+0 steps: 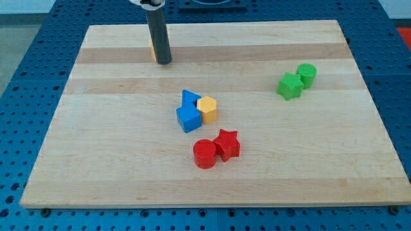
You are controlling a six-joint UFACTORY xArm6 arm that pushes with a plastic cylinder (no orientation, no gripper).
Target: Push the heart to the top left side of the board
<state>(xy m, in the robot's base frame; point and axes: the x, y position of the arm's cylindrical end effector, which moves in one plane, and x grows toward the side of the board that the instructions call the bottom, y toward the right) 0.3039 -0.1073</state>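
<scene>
Tip (164, 62) down on the wooden board (115, 167) in the upper left of the frame; no claw, just a bare rod. Touching its left side, a yellow block (152, 50), mostly hidden, shape unclear, perhaps the heart. Mid-frame: blue cube (189, 119), blue triangle (189, 98), yellow hexagon (207, 109). Below: red cylinder (205, 154), red star (227, 143). Right: green star (289, 86), green cylinder (307, 75).

The heart (152, 49) was a yellow sliver near the board's top left, mostly hidden behind the rod.
</scene>
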